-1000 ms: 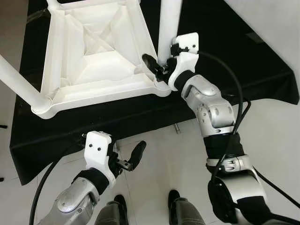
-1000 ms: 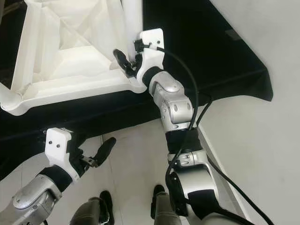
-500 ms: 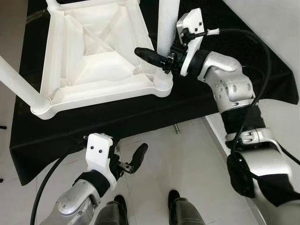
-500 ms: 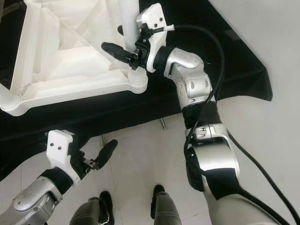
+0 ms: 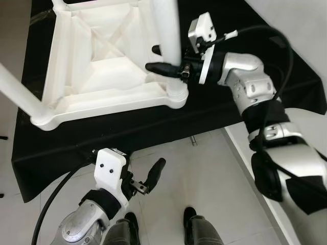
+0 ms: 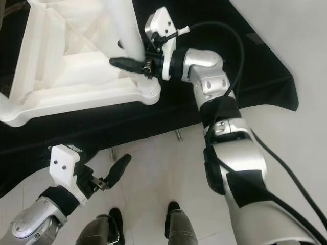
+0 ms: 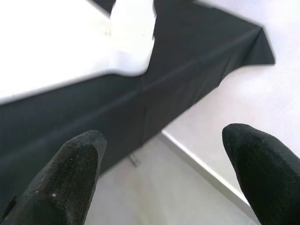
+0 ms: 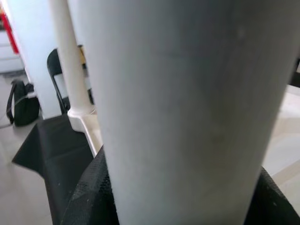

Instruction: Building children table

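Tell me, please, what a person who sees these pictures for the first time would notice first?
The eye goes first to the white children table, lying upside down on a black cloth with its legs pointing up. Next comes the right gripper, whose black fingers close around the white leg at the table's near right corner. The left gripper hangs open over the pale floor, in front of the cloth's edge.

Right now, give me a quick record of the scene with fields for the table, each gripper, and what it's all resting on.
table: white children's table upside down, legs pointing up
support: black cloth
right gripper: right gripper, fingers around the near right leg just above its socket
left gripper: left gripper open, at about table-top height in front of the table, holding nothing
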Robot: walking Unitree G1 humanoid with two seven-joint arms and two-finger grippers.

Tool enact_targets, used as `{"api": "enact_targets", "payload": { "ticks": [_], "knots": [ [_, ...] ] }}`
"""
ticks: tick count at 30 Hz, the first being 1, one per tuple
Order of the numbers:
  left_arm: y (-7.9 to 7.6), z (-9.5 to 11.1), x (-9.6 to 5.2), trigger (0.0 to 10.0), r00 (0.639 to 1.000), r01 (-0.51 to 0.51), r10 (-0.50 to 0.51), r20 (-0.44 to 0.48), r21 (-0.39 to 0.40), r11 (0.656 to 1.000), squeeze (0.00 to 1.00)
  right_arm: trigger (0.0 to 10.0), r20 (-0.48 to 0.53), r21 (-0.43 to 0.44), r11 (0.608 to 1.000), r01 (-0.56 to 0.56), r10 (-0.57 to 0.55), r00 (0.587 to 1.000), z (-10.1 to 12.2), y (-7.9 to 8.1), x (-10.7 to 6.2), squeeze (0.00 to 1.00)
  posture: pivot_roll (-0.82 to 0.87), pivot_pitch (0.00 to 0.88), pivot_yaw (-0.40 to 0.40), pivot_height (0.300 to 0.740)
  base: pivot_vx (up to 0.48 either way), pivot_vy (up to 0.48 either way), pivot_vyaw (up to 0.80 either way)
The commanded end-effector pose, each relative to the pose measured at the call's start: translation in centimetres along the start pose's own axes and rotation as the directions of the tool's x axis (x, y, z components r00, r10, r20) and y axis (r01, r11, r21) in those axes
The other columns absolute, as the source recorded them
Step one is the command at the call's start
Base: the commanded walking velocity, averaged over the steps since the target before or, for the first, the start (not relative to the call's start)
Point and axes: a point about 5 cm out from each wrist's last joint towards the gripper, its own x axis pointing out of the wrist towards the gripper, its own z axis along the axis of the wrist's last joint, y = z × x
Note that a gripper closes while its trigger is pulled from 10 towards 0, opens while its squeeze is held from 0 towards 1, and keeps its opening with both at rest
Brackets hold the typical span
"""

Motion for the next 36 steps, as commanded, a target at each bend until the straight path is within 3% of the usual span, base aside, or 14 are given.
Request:
{"api": "enact_targets", "payload": {
  "ticks": [1, 16, 20, 24, 26, 27, 29, 30, 31, 32, 33, 34, 35, 36],
  "knots": [
    [-0.1, 0.0, -0.3, 10.0, 1.0, 0.003, -0.003, -0.009, 0.014, 1.0, 0.0, 0.0, -0.05, 0.066, 0.998, -0.003, 0.006, 0.999, -2.0, 0.5, 0.5, 0.0, 0.02, 0.333, -0.009, 0.74, 0.0, 0.0, 0.0],
    [0.1, 0.4, 0.0, 10.0, 1.0, -0.001, 0.001, 0.014, 0.037, 0.999, 0.0, 0.0, -0.008, 0.124, 0.992, 0.006, -0.006, 1.0, -3.1, 0.8, -0.1, 0.0, 0.01, 0.32, -0.002, 0.74, 0.0, 0.0, 0.0],
    [0.4, 0.8, 0.3, 10.0, 1.0, -0.006, 0.004, 0.03, 0.05, 0.999, 0.0, 0.0, -0.042, 0.143, 0.988, 0.052, -0.046, 0.998, -3.9, 0.7, -0.2, 0.0, 0.0, 0.319, -0.001, 0.74, 0.0, 0.0, 0.0],
    [0.6, 0.8, 0.4, 10.0, 1.0, -0.008, 0.006, 0.03, 0.06, 0.998, 0.0, 0.0, -0.12, 0.13, 0.967, 0.217, -0.202, 0.972, -4.9, 0.3, -0.1, 0.0, -0.01, 0.314, -0.004, 0.74, 0.0, 0.0, 0.0],
    [0.6, 0.8, 0.5, 10.0, 1.0, -0.013, 0.011, 0.029, 0.065, 0.998, 0.0, 0.0, -0.2, 0.115, 0.887, 0.448, -0.421, 0.885, -5.9, -0.5, -0.7, 0.0, -0.01, 0.312, -0.008, 0.74, 0.0, 0.0, 0.0],
    [0.6, 0.8, 0.5, 10.0, 1.0, -0.015, 0.013, 0.028, 0.066, 0.998, 0.0, 0.0, -0.24, 0.119, 0.819, 0.561, -0.524, 0.817, -6.6, -0.8, -1.3, 0.0, -0.01, 0.314, -0.012, 0.74, 0.0, 0.0, 0.0],
    [0.6, 0.8, 0.5, 10.0, 1.0, -0.015, 0.013, 0.028, 0.066, 0.998, 0.0, 0.0, -0.24, 0.119, 0.819, 0.561, -0.524, 0.817, -6.6, -0.8, -1.3, 0.0, -0.01, 0.314, -0.012, 0.74, 0.0, 0.0, 0.0],
    [0.6, 0.8, 0.5, 10.0, 0.999, -0.017, 0.015, 0.029, 0.066, 0.998, 0.0, 0.0, -0.287, 0.122, 0.734, 0.668, -0.618, 0.732, -7.7, -0.3, -2.0, 0.0, -0.01, 0.313, -0.019, 0.74, 0.0, 0.0, 0.0],
    [0.6, 0.8, 0.5, 10.0, 0.999, -0.017, 0.015, 0.029, 0.066, 0.998, 0.0, 0.0, -0.287, 0.122, 0.734, 0.668, -0.618, 0.732, -7.7, -0.3, -2.0, 0.0, -0.01, 0.313, -0.019, 0.74, 0.0, 0.0, 0.0],
    [0.6, 0.8, 0.5, 10.0, 0.999, -0.019, 0.017, 0.029, 0.067, 0.998, 0.0, 0.0, -0.317, 0.142, 0.662, 0.735, -0.674, 0.668, -8.9, 1.0, -2.2, 0.0, -0.01, 0.314, -0.019, 0.74, 0.0, 0.0, 0.0],
    [0.6, 0.8, 0.5, 10.0, 0.999, -0.019, 0.017, 0.029, 0.067, 0.998, 0.0, 0.0, -0.317, 0.142, 0.662, 0.735, -0.674, 0.668, -8.9, 1.0, -2.2, 0.0, -0.01, 0.314, -0.019, 0.74, 0.0, 0.0, 0.0],
    [0.6, 0.8, 0.5, 10.0, 0.999, -0.023, 0.021, 0.03, 0.067, 0.997, 0.0, 0.0, -0.336, 0.175, 0.592, 0.787, -0.715, 0.613, -9.6, 2.5, -2.2, 0.0, 0.0, 0.318, -0.013, 0.74, 0.0, 0.0, 0.0],
    [0.6, 0.8, 0.5, 10.0, 0.999, -0.026, 0.024, 0.03, 0.067, 0.997, 0.0, 0.0, -0.346, 0.2, 0.546, 0.813, -0.737, 0.58, -9.9, 3.7, -2.1, 0.0, 0.0, 0.318, -0.013, 0.74, 0.0, 0.0, 0.0],
    [0.6, 0.8, 0.5, 10.0, 0.999, -0.024, 0.022, 0.031, 0.066, 0.997, 0.0, 0.0, -0.342, 0.218, 0.541, 0.812, -0.737, 0.583, -9.8, 4.6, -1.3, 0.0, 0.0, 0.315, -0.01, 0.74, 0.0, 0.0, 0.0]
  ]
}}
